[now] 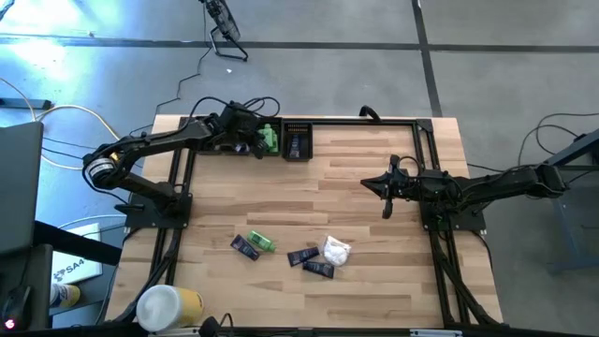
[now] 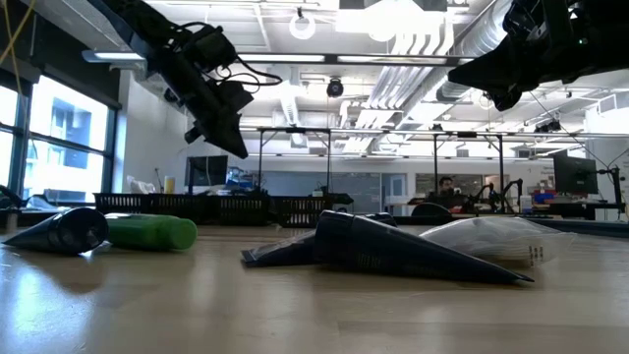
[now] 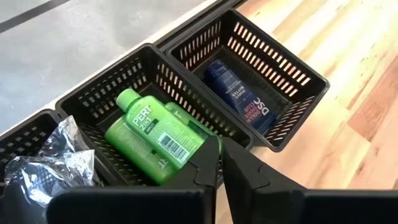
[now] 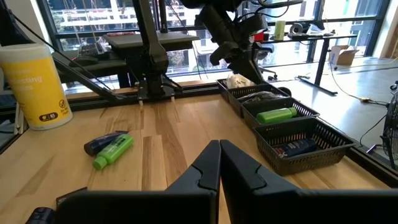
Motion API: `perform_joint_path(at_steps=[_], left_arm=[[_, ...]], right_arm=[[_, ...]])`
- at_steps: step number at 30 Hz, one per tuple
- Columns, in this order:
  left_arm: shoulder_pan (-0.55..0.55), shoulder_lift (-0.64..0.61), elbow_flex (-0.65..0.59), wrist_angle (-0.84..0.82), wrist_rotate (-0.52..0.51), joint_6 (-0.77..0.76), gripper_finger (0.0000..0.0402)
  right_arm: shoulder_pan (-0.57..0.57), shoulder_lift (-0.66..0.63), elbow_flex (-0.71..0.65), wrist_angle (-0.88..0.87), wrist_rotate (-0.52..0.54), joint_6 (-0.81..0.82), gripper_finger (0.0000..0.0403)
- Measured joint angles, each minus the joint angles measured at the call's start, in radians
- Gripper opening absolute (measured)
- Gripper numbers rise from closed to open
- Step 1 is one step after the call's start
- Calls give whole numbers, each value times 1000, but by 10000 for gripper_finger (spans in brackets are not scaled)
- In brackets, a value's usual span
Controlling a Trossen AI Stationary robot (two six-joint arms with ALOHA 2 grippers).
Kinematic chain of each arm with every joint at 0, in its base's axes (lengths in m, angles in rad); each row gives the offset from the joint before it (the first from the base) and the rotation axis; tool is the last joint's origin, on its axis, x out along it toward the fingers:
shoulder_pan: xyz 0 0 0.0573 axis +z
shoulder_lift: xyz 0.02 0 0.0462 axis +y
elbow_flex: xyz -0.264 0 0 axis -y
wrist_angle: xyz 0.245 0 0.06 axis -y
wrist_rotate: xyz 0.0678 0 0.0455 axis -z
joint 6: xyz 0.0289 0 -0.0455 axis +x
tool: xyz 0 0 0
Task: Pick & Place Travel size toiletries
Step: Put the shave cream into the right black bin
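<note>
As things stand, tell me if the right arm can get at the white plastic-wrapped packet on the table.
Probably yes. The right gripper hangs with jaws shut above bare wood, and the white plastic-wrapped packet lies nearby with nothing between them; only dark sachets sit beside it.

Grey concrete floor (image 1: 505, 75) around wooden table (image 1: 374, 187). Large windows (image 2: 59, 138) at one side. Open ceiling with white ducts (image 2: 432, 59), bright lamps. Desks (image 4: 323, 38) behind.
</note>
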Motion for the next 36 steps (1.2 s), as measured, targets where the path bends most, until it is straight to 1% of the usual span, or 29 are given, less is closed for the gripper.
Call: perform_joint_path(at_steps=[5, 8, 10, 13, 19, 24, 28, 36], left_arm=[[-1, 0, 0, 0, 3, -74, 22], [-39, 0, 0, 2, 22, -87, 22], [-94, 0, 0, 17, 31, -94, 22], [-209, 0, 0, 69, 27, -94, 22], [-451, 0, 0, 244, 3, -9, 22], [-571, 0, 0, 294, 0, 2, 22], [-608, 0, 0, 290, -1, 2, 22], [-606, 0, -1, 277, 6, -7, 22]], right_arm=[[0, 0, 0, 0, -3, 0, 2], [0, 0, 0, -1, -3, 0, 2], [0, 0, 0, -7, -3, 0, 2], [0, 0, 0, -21, -3, 0, 2], [0, 0, 0, -30, -1, 2, 2], [0, 0, 0, -29, 0, 11, 2], [0, 0, 0, -29, -2, 11, 2], [0, 0, 0, -29, -3, 11, 2]])
